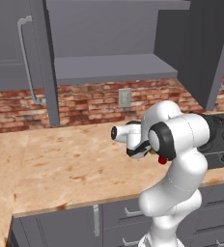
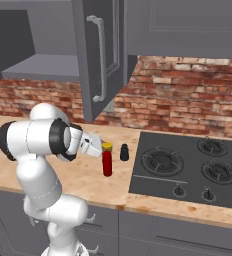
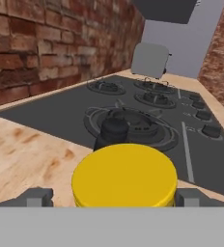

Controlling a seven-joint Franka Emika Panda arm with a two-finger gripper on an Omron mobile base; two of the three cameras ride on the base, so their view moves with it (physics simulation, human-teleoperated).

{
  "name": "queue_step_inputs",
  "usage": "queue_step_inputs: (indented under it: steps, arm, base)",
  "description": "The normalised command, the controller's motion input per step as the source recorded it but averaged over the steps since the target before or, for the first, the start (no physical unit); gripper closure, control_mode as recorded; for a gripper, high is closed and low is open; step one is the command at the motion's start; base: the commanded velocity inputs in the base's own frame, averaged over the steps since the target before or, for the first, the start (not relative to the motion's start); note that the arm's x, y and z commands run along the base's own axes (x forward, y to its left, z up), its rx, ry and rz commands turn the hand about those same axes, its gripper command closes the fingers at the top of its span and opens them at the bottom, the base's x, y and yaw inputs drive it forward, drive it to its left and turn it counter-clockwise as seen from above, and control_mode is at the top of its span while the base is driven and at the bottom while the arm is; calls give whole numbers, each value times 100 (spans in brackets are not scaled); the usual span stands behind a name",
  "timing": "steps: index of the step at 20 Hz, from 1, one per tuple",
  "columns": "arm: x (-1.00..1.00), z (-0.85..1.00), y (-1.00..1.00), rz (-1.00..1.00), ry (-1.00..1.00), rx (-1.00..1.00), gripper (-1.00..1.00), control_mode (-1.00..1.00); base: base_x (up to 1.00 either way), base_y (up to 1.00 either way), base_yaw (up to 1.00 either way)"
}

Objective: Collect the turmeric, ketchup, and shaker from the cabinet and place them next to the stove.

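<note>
In the hand view, the gripper (image 3: 114, 198) sits at the bottom centre of the frame with its jaws spread: one dark tip shows at lower left and one at lower right, only the left one apart from the turmeric (image 3: 124, 176) lid between them. The yellow lid occupies the lower centre. Just behind it stands the black shaker (image 3: 113, 132), and beyond that the stove (image 3: 61, 113) extends toward the upper right.

In the right base view, the ketchup (image 2: 107, 164) stands upright on the counter (image 2: 88, 180) at centre frame, left of the stove (image 2: 188, 172). The turmeric (image 2: 107, 146) appears just behind its top, at the gripper (image 2: 101, 148). The shaker (image 2: 124, 152) stands just right of them. The cabinet (image 2: 43, 67), doors open, occupies the upper left.
</note>
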Motion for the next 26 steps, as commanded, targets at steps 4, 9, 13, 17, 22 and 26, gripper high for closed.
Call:
queue_step_inputs:
  steps: [4, 9, 13, 17, 22, 26]
  arm:
    - [-10, 0, 2, 0, 0, 0, -100, -100]
    - [-12, 0, 4, 0, 0, 0, -100, -100]
    - [-3, 7, 6, -1, 0, 0, -100, -100]
    - [-4, 11, 7, -1, 0, 0, -100, -100]
    - [-8, 9, 9, -2, 0, 0, -100, -100]
    - [-15, 1, 11, -2, 0, 0, -100, -100]
  base:
    - [0, 0, 0]
    - [0, 0, 0]
    - [0, 0, 0]
    - [0, 0, 0]
    - [0, 0, 0]
    - [0, 0, 0]
